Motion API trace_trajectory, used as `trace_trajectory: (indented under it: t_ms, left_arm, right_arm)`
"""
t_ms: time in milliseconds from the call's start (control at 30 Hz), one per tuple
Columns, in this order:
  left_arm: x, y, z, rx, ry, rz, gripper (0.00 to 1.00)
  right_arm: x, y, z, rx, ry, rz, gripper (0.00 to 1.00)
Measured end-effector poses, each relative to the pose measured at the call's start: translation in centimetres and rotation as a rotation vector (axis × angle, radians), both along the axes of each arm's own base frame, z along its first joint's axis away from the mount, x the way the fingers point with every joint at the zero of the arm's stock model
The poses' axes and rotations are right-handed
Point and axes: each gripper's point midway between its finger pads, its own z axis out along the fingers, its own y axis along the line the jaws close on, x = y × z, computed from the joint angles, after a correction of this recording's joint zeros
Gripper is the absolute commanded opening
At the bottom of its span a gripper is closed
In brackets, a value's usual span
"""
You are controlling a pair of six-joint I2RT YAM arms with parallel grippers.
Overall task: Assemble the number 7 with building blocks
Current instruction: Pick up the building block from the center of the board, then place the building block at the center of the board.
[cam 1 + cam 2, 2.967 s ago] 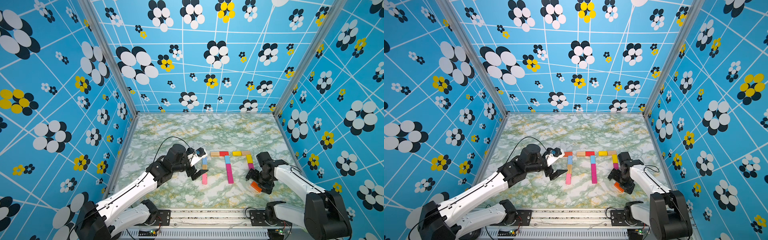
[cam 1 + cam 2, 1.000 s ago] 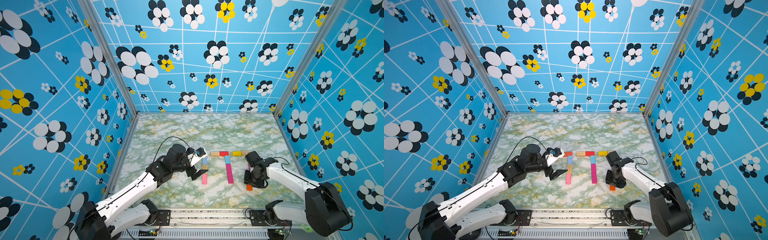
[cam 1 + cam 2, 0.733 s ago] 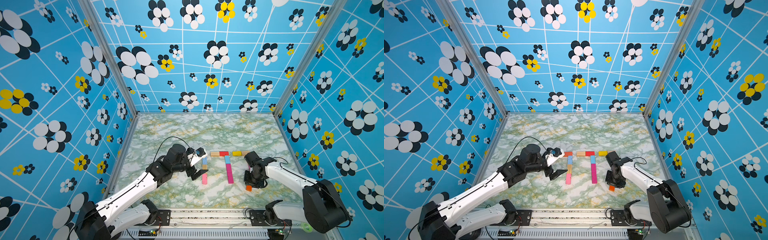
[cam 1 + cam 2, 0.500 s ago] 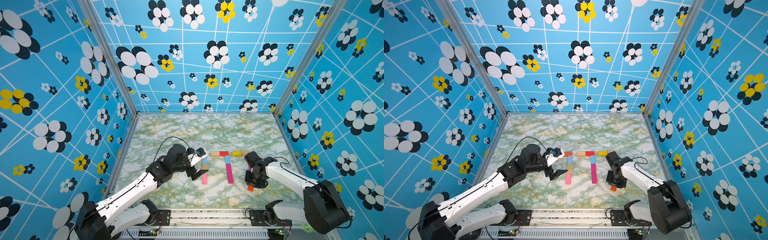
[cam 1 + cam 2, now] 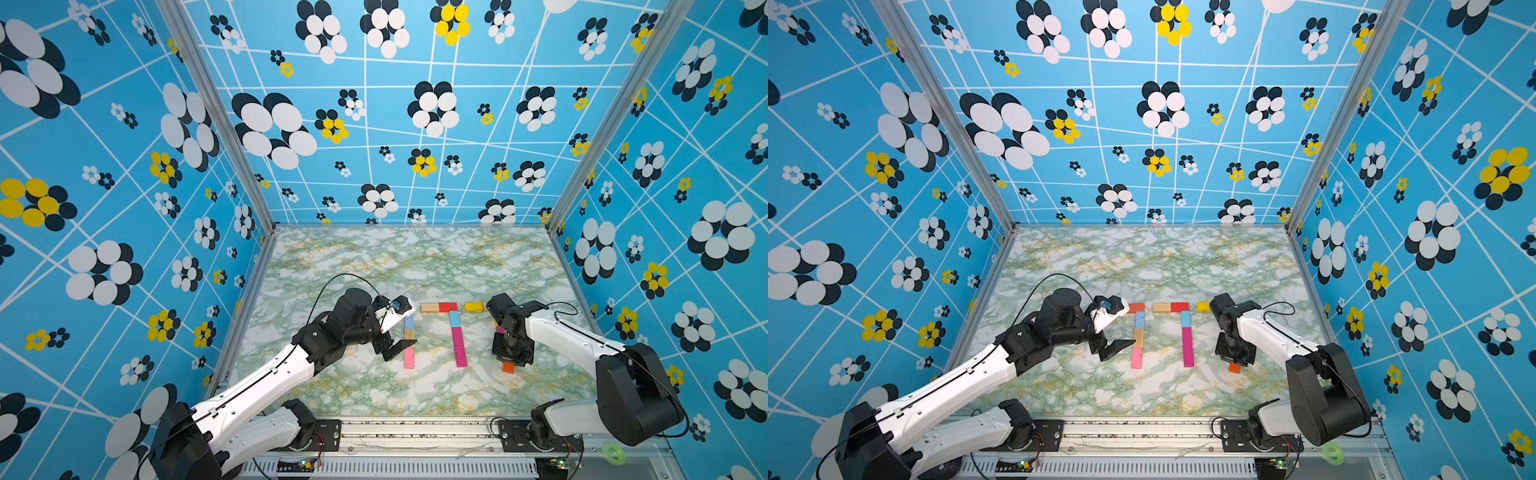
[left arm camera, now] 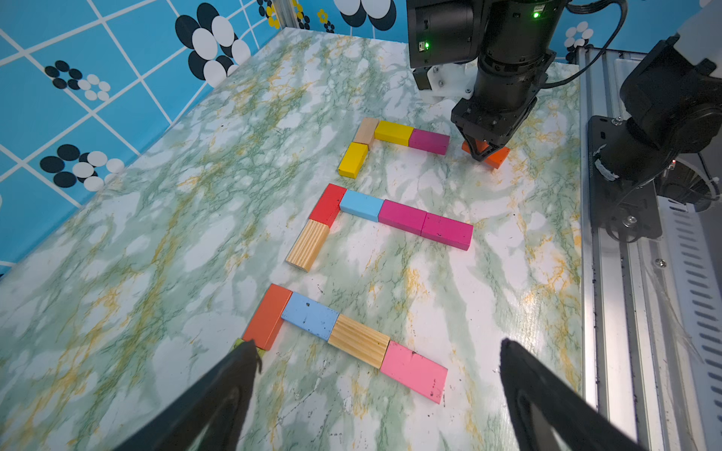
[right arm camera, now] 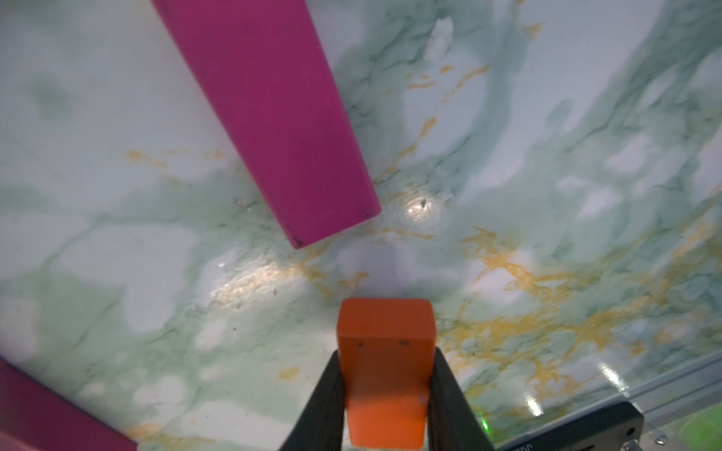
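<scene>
green-marbled tabletop (image 5: 415, 266): we hold the flat orange wooden block (image 5: 508, 367) clamped in the right gripper (image 7: 385, 359), destined for the magenta stem block (image 5: 500, 331) at 12 o'clock; left gripper (image 6: 379, 343) wide, idle.

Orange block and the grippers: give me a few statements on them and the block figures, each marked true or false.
1. The right gripper is shut on the orange block. True.
2. The left gripper grips the pink block. False: its jaws stand open and hold nothing.
3. The middle figure has a stem ending in two magenta blocks. True.
4. The orange block touches the nearest magenta block. False: in the right wrist view, bare table shows between them.
</scene>
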Motion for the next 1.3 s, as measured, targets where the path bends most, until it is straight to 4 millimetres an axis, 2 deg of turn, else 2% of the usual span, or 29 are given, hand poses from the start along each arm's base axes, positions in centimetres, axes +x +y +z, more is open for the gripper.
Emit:
trace_trajectory:
  t_ms: [233,1300]
  left_arm:
    - [0.0,0.0,0.0,0.000,0.000,0.000,0.99]
    - [0.1,0.0,-0.2,0.005,0.002,0.003,0.99]
  right_arm:
    - [0.1,-0.4,-0.3,-0.007,0.021,0.007,0.28]
    - [1.2,0.5,-1.3,0.053,0.017,0.033,0.29]
